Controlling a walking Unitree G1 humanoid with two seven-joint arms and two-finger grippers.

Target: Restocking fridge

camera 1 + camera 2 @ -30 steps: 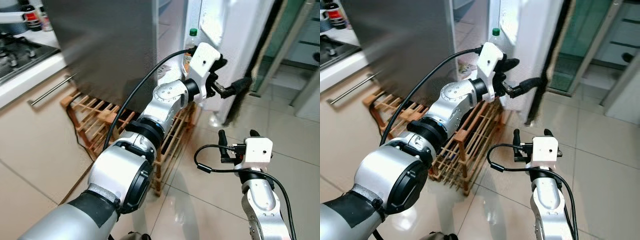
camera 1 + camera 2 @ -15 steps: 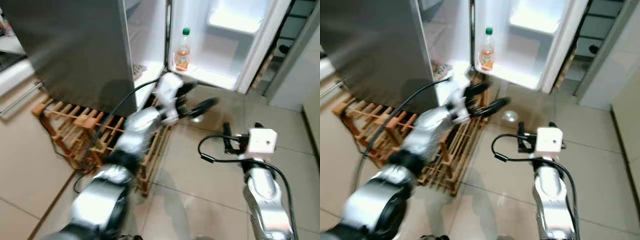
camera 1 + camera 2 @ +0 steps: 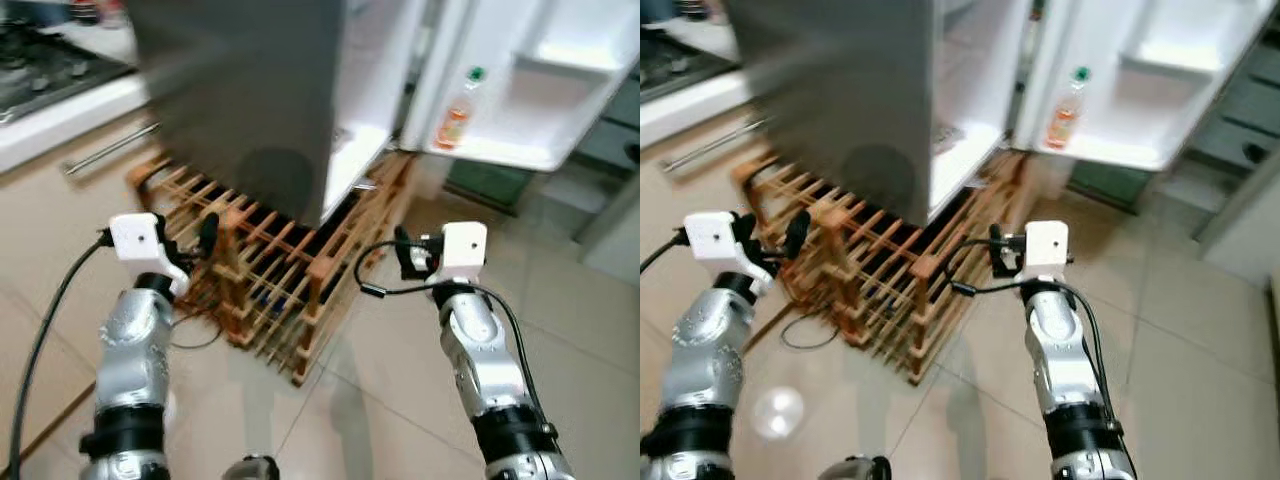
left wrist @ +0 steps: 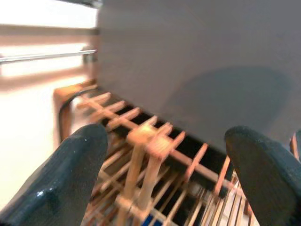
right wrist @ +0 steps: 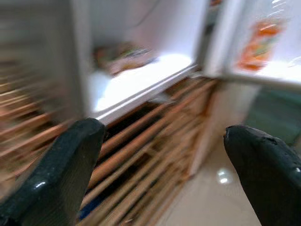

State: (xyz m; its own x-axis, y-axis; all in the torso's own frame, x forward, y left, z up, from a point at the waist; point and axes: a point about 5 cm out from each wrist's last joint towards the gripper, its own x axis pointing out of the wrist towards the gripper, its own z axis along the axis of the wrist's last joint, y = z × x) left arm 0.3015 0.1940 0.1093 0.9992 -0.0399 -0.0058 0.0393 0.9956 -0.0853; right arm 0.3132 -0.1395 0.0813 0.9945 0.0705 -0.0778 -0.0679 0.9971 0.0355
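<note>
Left pincer (image 3: 205,238) hung spread, empty, over wooden rack (image 3: 270,290) by grey fridge (image 3: 250,90) side. Right pincer (image 3: 405,255) spread, empty, above bare floor tiles (image 3: 570,330). Fridge door (image 3: 540,90) stood wide; orange bottle (image 3: 455,120) upright in door shelf.

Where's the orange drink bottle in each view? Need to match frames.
Left eye view: orange drink bottle upper right, in the open fridge door's shelf.
Right eye view: upper centre-right, same shelf.
Left wrist view: not in it.
Right wrist view: blurred, top right corner.
Shared landmark: wooden rack on the floor below the fridge.
</note>
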